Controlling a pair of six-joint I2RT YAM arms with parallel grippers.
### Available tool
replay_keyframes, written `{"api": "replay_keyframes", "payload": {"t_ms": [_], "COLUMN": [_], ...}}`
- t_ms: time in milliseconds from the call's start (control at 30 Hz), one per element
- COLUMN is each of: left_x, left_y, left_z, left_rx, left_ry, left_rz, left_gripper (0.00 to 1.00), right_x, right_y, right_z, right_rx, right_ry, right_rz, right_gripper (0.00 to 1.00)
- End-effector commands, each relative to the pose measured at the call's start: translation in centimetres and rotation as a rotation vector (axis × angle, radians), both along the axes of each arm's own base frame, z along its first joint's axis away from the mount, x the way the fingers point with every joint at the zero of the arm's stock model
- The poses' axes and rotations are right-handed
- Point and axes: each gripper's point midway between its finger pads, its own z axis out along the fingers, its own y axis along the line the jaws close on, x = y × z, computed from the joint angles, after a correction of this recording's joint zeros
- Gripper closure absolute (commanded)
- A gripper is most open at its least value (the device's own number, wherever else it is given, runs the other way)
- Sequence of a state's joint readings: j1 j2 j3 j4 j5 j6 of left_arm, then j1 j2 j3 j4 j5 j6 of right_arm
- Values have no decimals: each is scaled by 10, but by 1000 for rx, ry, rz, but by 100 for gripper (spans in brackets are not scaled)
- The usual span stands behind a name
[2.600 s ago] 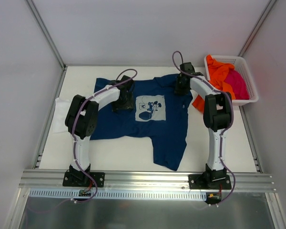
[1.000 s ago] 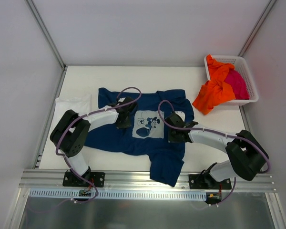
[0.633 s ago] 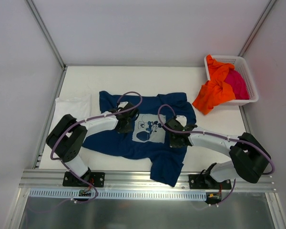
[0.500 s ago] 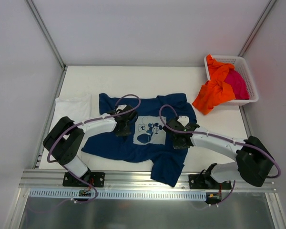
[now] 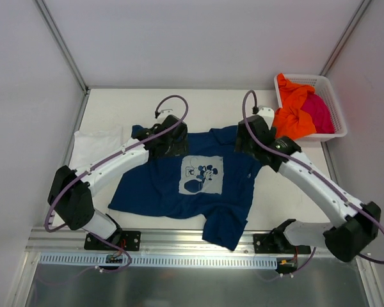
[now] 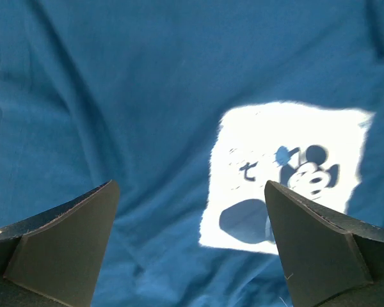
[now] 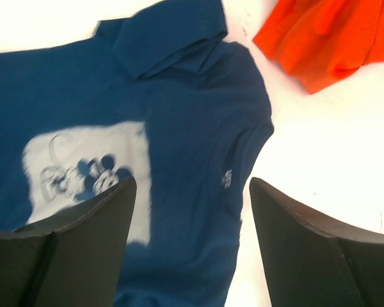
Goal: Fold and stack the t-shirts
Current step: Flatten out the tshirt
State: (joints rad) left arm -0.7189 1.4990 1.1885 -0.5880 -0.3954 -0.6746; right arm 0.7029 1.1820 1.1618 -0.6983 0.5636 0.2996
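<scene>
The navy blue cotton t-shirt with a pale square chest print (image 5: 173,185) lies spread face up in the middle of the white worktop (image 5: 205,105), its collar toward the right edge and one sleeve reaching close to the near edge

The left arm runs out from its base at the near edge, with its elbow swung toward the left edge and its forearm stretched diagonally toward the far side. Its wrist is above the shirt's far hem corner. The left end effector (image 6: 191,188) is spread wide and pinches nothing; only blue cloth and the print show between its dark fingers (image 6: 64,246)

The right arm mirrors it, with the elbow pushed out toward the near right corner and the forearm reaching back to the shirt's far right shoulder. The right end effector (image 7: 192,188) also stands apart with nothing held, above the shirt's side

A plain white cloth t-shirt (image 5: 93,144) lies flat by the left edge, just beside the navy hem. At the far right corner stands a white plastic lattice basket (image 5: 338,115) holding a crumpled magenta t-shirt (image 5: 320,112), and an orange t-shirt (image 5: 293,118) spills over its rim
</scene>
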Motion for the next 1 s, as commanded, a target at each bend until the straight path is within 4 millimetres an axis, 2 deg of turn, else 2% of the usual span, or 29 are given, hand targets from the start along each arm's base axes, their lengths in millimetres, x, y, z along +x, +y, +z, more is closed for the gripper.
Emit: {"api": "replay_keyframes", "payload": {"t_ms": [0,33,67,100,167,200,233,267,300,367,400,433,467,500,533,600,733,967], "left_x": [11,13,15,14,15,15,14,13,13,12,12,10,10,12,11,13,12,12], "left_y": [-2,-3,-4,-6,-6,-5,-6,-1,2,13,17,21,24,30,32,37,40,43], "left_z": [8,8,8,5,1,-2,2,-4,0,-4,-2,-7,-8,-8,-11,-13,-17,-21], "left_rx": [40,40,38,31,19,-1,-13,-12,-20,-14,-18,-15,-16,-20,-21,-29,-29,-30], "left_ry": [-8,-9,-8,1,-2,-5,-9,-6,-18,-13,-19,-7,-4,-2,6,13,22,31], "left_rz": [-41,-40,-40,-49,-62,-69,-73,-65,-60,-43,-35,-33,-27,-12,-8,5,7,13], "left_gripper": [1,1,1,1,1,1,1,1,1,1,1,1,1,1,1,1,1,1], "right_x": [42,52,65,79,103,120,131,140,150,168,174,178,185,188,188,192,192,183], "right_y": [4,6,13,5,16,16,15,16,12,15,13,13,15,12,13,13,16,12], "right_z": [-29,-32,-51,-56,-58,-69,-71,-74,-88,-83,-83,-94,-90,-93,-105,-110,-134,-152], "right_rx": [13,31,43,55,109,126,125,127,110,122,125,123,134,143,147,155,155,127], "right_ry": [72,82,130,143,149,173,168,172,201,184,183,205,196,202,238,249,302,349], "right_rz": [52,54,72,48,79,74,67,71,64,72,69,69,71,58,60,59,56,48], "right_gripper": [25,26,26,27,29,32,33,34,36,38,39,40,41,41,42,43,44,46]}}
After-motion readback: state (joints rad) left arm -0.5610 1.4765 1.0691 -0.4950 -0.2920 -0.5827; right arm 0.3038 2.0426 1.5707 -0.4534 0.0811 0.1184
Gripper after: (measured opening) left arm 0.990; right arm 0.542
